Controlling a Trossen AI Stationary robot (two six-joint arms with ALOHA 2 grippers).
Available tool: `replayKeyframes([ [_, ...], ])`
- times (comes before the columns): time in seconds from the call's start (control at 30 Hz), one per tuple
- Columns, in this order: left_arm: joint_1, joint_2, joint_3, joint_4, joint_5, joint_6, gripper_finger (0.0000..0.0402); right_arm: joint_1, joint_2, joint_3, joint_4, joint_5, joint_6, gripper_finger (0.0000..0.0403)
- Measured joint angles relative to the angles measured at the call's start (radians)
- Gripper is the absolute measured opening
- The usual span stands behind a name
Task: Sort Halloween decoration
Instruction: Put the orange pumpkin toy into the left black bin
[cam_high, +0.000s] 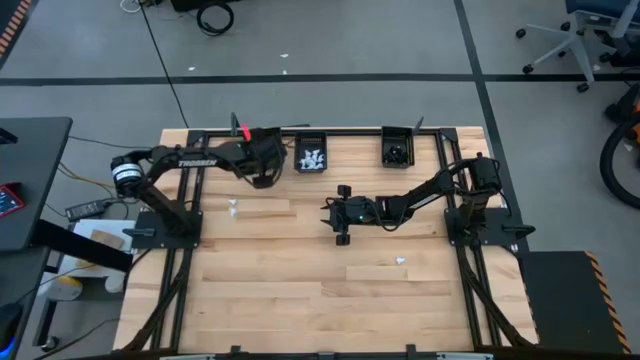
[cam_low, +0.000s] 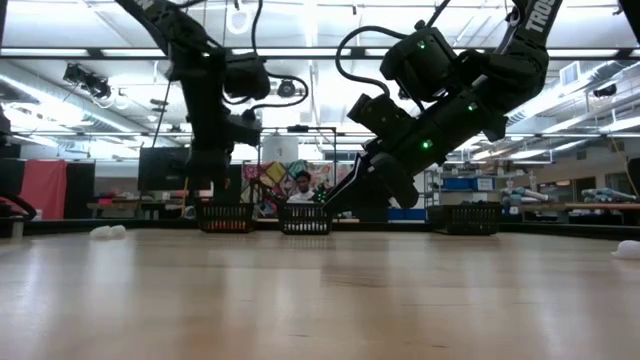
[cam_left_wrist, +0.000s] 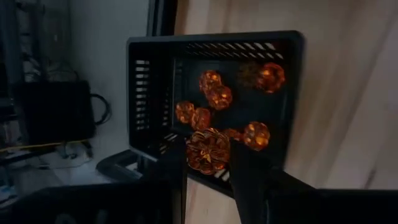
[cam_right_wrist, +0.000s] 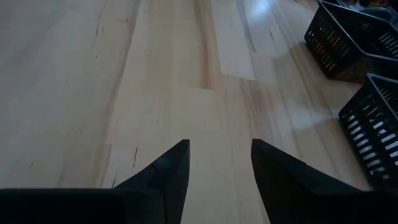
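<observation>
1. Your left gripper (cam_left_wrist: 208, 177) hangs over the left black bin (cam_left_wrist: 214, 99) at the table's far edge, its fingers pinching an orange pumpkin trinket (cam_left_wrist: 208, 150)
2. Below it, more orange trinkets (cam_left_wrist: 211, 96) lie inside that bin
3. Your right gripper (cam_right_wrist: 219, 163) hovers above bare wood near the table's middle, fingers spread with nothing between them
4. The middle bin (cam_high: 311, 151) holds white trinkets (cam_high: 312, 158); the right bin (cam_high: 397, 146) holds dark ones that you cannot make out singly
5. Two white trinkets lie loose on the wood near the left arm's base, and another white trinket (cam_high: 401, 261) sits well apart, on the near side of the right arm
6. The table (cam_high: 300, 290) is pale wooden planking in a black frame
7. Around it you see grey floor with dark tape lines, a cable (cam_high: 160, 60), and an office chair (cam_high: 570, 40) at the far right
8. In the low view, a person (cam_low: 302, 186) sits in the room behind the middle bin, under long ceiling lights
</observation>
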Motion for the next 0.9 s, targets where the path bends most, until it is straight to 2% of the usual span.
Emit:
replayKeyframes([
  [0.2,0.095,0.029,0.0,0.071,0.135,0.028,0.0079,-0.007,0.0,0.0,0.0,0.0,0.0,0.0176],
  [0.33,0.125,0.088,0.0,0.105,0.166,0.028,0.0079,-0.006,0.0,0.0,-0.002,-0.001,0.0,0.0176],
  [0.57,0.156,0.187,0.005,0.119,0.175,0.031,0.0079,-0.007,0.0,0.0,-0.009,-0.001,0.0,0.0176],
  [0.9,0.157,0.203,0.007,0.127,0.178,0.034,0.008,-0.007,0.0,0.0,-0.009,-0.001,0.0,0.0176],
])
